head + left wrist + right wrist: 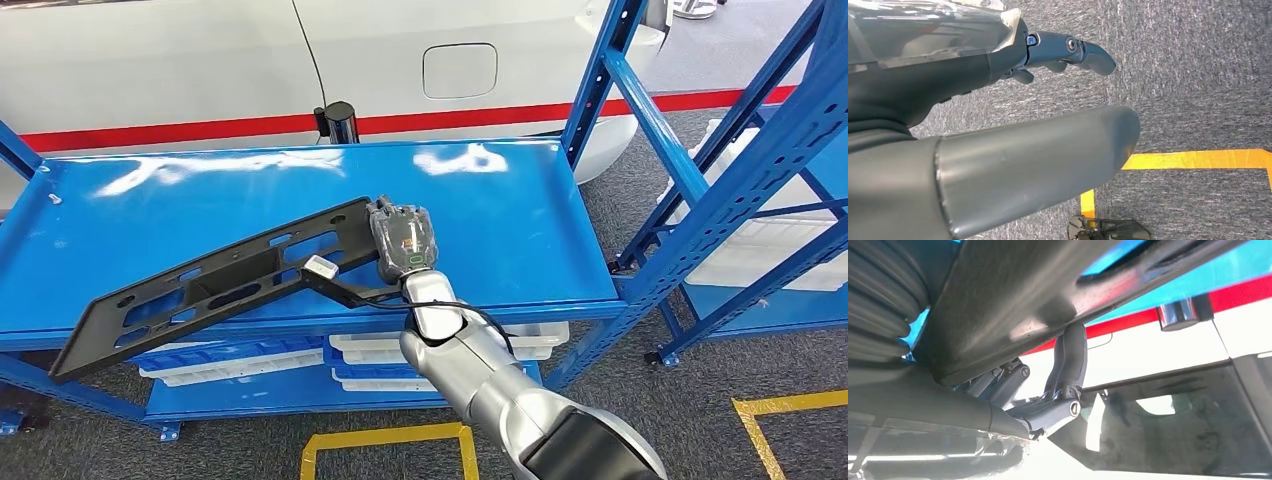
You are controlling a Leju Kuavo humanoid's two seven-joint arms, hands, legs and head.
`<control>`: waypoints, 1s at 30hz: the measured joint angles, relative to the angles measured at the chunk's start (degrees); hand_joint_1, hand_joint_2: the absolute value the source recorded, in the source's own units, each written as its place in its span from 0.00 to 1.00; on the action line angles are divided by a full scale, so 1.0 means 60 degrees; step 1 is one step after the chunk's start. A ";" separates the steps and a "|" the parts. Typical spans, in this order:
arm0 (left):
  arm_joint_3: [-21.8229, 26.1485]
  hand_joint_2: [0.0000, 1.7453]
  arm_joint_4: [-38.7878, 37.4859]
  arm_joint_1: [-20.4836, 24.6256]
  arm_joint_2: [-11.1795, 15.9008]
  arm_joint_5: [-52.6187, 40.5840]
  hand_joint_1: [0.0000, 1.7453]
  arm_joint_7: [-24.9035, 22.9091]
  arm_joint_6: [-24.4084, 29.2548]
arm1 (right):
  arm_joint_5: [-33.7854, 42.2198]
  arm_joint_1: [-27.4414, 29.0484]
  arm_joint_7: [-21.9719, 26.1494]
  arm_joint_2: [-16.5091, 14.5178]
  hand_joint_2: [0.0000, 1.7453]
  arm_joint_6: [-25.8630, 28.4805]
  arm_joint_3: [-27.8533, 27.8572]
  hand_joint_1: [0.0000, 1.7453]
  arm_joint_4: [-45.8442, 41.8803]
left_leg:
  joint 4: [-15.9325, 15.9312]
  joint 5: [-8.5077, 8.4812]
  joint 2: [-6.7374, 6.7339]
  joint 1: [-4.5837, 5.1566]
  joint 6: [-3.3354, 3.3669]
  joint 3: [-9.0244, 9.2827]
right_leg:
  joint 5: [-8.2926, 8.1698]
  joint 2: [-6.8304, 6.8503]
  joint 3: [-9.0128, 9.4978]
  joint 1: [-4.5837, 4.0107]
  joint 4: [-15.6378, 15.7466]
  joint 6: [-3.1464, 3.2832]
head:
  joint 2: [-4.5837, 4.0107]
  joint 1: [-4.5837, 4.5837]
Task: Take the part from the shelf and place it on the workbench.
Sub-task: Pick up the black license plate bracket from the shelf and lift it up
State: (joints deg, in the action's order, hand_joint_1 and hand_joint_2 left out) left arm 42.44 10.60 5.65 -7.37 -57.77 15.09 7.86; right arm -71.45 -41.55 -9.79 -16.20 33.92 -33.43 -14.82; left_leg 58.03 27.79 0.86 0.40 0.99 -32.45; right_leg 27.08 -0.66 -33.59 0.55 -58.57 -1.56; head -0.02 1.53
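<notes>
Up top, the right hand point(402, 240) grips one end of the part point(215, 283), a long flat black bracket with slotted cutouts, tilted over the blue shelf point(520, 230) and past its front edge. Seen from the left wrist, the left hand point(1013, 60) hangs over grey carpet, fingers point(1083, 50) loosely extended and holding nothing. White trays point(375, 348) sit on the lower shelf level, contents indistinct.

The right arm point(470, 370) reaches up and forward from below, its hand point(403, 238) closed around the end of a black part point(210, 285), fingers point(1070, 360) hooked over its edge. The left hand point(1013, 100) hangs toward the floor, fingers point(1083, 50) apart and holding nothing.
</notes>
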 joint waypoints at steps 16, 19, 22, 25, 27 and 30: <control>0.0536 1.00 0.0000 -0.0149 -0.0004 0.0043 0.00 0.0088 0.0150 | 0.5525 -0.0116 0.4399 -0.0668 1.00 0.0542 0.1264 1.00 -0.2388 | 0.0000 -0.0001 -0.0003 0.0000 0.0000 -0.0027 | 0.0000 0.0000 -0.0029 0.0002 -0.0001 0.0000 | 0.0000 0.0000; 0.0624 1.00 0.0000 -0.0154 -0.0004 0.0063 0.00 0.0127 0.0159 | 0.6208 -0.0088 0.4837 -0.0687 1.00 0.0075 0.1263 1.00 -0.2876 | 0.0000 -0.0001 -0.0002 0.0000 0.0000 -0.0027 | 0.0000 0.0001 -0.0028 0.0002 -0.0001 0.0000 | 0.0000 0.0000; 0.0706 1.00 0.0000 -0.0156 -0.0004 0.0065 0.00 0.0135 0.0322 | 0.7200 0.0050 0.5246 -0.0693 1.00 -0.0854 0.1267 1.00 -0.3490 | 0.0000 -0.0001 -0.0002 0.0000 0.0000 -0.0026 | -0.0001 0.0000 -0.0028 0.0002 -0.0001 0.0000 | 0.0000 0.0000; 0.0744 1.00 0.0000 -0.0159 -0.0001 0.0031 0.00 0.0073 0.0605 | 0.8501 0.0310 0.5367 -0.0688 1.00 -0.2445 0.1275 1.00 -0.4314 | 0.0000 -0.0001 -0.0002 0.0000 0.0000 -0.0026 | 0.0000 0.0001 -0.0030 0.0001 -0.0001 0.0000 | 0.0000 0.0000; 0.0796 1.00 0.0000 -0.0159 0.0000 0.0035 0.00 -0.0009 0.0652 | 0.9404 0.0513 0.5380 -0.0664 1.00 -0.3600 0.1288 1.00 -0.4886 | 0.0000 -0.0001 -0.0002 0.0000 0.0000 -0.0026 | 0.0000 0.0000 -0.0031 0.0001 -0.0001 0.0000 | 0.0000 0.0000; 0.0865 1.00 0.0000 -0.0159 0.0003 0.0034 0.00 -0.0136 0.0606 | 1.0367 0.0761 0.5384 -0.0615 1.00 -0.4698 0.1314 1.00 -0.5561 | 0.0000 0.0000 -0.0002 0.0000 0.0000 -0.0027 | 0.0000 0.0000 -0.0032 0.0001 -0.0001 0.0000 | 0.0000 -0.0012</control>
State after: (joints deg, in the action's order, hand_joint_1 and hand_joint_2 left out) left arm 47.63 10.60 4.70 -7.35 -57.57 14.28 11.50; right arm -9.25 -36.99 22.51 -19.88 5.73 -25.55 -48.18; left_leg 58.02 27.78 0.85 0.40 0.99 -32.61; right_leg 27.09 -0.66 -33.78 0.56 -58.57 -1.56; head -0.02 1.46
